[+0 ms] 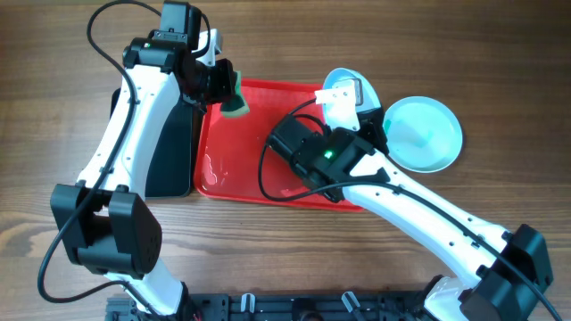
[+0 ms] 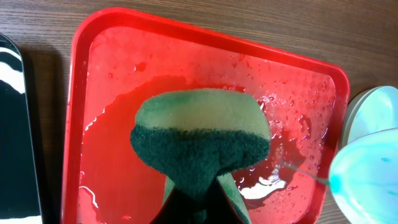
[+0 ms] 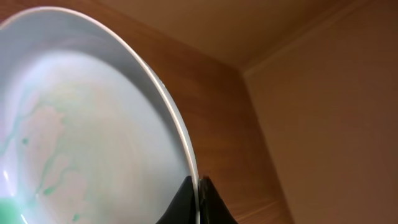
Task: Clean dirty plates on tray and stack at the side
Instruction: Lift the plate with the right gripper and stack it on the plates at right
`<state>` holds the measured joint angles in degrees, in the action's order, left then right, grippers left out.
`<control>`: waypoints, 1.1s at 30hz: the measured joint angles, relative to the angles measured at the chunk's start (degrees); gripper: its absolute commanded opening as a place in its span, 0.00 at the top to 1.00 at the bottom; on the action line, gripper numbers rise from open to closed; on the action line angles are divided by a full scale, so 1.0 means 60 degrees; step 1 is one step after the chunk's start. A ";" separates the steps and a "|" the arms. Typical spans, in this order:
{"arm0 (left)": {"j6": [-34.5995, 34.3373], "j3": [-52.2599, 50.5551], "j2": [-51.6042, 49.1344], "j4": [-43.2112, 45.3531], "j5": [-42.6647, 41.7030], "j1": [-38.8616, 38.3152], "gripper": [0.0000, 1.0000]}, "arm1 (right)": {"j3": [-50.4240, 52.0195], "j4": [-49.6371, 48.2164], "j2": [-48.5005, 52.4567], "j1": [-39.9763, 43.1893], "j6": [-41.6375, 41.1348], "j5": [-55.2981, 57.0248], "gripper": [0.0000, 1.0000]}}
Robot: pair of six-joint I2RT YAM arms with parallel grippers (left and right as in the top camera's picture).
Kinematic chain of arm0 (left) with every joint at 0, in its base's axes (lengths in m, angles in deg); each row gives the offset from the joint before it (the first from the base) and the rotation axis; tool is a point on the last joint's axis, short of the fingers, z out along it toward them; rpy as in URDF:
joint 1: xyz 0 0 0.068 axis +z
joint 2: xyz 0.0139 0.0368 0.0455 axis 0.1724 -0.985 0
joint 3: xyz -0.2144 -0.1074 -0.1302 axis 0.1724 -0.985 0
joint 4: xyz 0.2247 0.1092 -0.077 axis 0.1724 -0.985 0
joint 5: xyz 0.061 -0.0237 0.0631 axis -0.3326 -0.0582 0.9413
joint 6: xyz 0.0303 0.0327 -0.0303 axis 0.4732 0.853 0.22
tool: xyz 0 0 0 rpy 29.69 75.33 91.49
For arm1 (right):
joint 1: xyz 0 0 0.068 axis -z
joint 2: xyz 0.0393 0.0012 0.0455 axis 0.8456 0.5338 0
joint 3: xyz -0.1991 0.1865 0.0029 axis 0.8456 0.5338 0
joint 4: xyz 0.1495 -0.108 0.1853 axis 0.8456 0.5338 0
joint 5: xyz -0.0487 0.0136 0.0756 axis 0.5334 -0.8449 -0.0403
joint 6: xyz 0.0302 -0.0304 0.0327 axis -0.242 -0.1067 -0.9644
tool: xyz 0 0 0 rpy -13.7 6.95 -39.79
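Looks down onto the red tray [image 2: 75, 124], wet inside its raised rim with shallow puddles and scattered droplets. Pinches a sponge [image 2: 199, 134] at bottom centre between the dark fingers [image 2: 186, 210] of the left gripper [image 2: 202, 199], with the dark green scouring layer below and the paler yellow-green layer above. Hides whether sponge and tray touch. Takes in a glossy black tray [image 2: 15, 143] at the left edge on the wooden table [image 2: 249, 18]. Shows, at right, a pale turquoise farther plate [image 2: 367, 106] past the tray's rim, overlapped lower down by a blurred nearer plate [image 2: 367, 180].

Green-and-yellow sponge [image 1: 236, 96] [image 2: 199, 134], black tray [image 1: 168, 152] [image 2: 15, 124] at left, brown wooden table [image 1: 53, 134]
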<state>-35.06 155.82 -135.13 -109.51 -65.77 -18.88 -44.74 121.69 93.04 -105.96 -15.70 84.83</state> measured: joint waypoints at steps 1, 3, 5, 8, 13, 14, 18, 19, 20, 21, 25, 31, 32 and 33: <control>0.0000 0.0000 0.0000 0.0004 0.0000 0.0000 0.96 | 0.0000 0.0036 0.0000 0.0000 0.0033 0.0106 0.96; 0.0000 0.0000 0.0000 0.0004 0.0000 0.0000 0.96 | 0.0000 0.0113 0.0000 0.0000 0.0113 0.0306 0.96; 0.0000 0.0000 0.0000 0.0004 0.0000 0.0000 0.96 | 0.0000 0.0244 0.0000 0.0000 0.0175 0.0514 0.96; -0.0004 0.0000 0.0000 0.0004 0.0000 0.0000 0.96 | 0.0000 0.0364 0.0000 0.0000 0.0171 0.0681 0.96; -0.0011 0.0000 0.0000 0.0259 0.0000 0.0000 0.96 | 0.0000 0.0390 -0.0007 0.0164 -0.0310 -0.2000 0.96; -0.0011 -0.0004 0.0000 0.0262 0.0000 0.0000 0.96 | 0.0000 0.0375 -0.0007 0.0310 -0.0426 -0.2521 0.96; -0.0011 -0.0004 0.0000 0.0277 0.0000 0.0000 0.96 | 0.0000 0.0211 -0.0120 0.1158 -0.0703 -0.4579 0.96; -0.0011 -0.0004 0.0000 0.0273 0.0000 0.0000 0.96 | 0.0000 0.0036 -0.0255 0.1421 -0.0696 -0.5166 0.96; -0.0011 -0.0004 0.0000 0.0277 0.0000 0.0000 0.96 | 0.0000 -0.0127 -0.0423 0.1636 -0.0656 -0.5606 0.96; -0.0011 -0.0004 0.0000 0.0273 0.0000 0.0000 0.96 | 0.0004 -0.0321 -0.0586 0.1832 -0.0550 -0.6054 0.96; -0.0011 -0.0004 0.0000 0.0273 0.0000 0.0000 0.96 | 0.0000 -0.1002 -0.1286 0.2812 0.0138 -0.7876 0.96; -0.0011 -0.0004 0.0000 0.0273 0.0000 0.0000 0.96 | 0.0000 -0.1577 -0.1490 0.4998 0.1133 -1.0346 0.96; -0.0011 -0.0004 0.0000 0.0270 0.0000 0.0000 0.96 | 0.0000 -0.1592 -0.1490 0.5359 0.1333 -1.0877 0.96; -0.0011 -0.0004 0.0000 0.0270 0.0000 0.0000 0.96 | 0.0000 -0.1574 -0.1490 0.5941 0.1410 -1.1041 0.96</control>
<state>-35.13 155.80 -135.13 -107.89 -65.77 -18.88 -44.74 112.25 84.10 -70.31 -7.24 18.59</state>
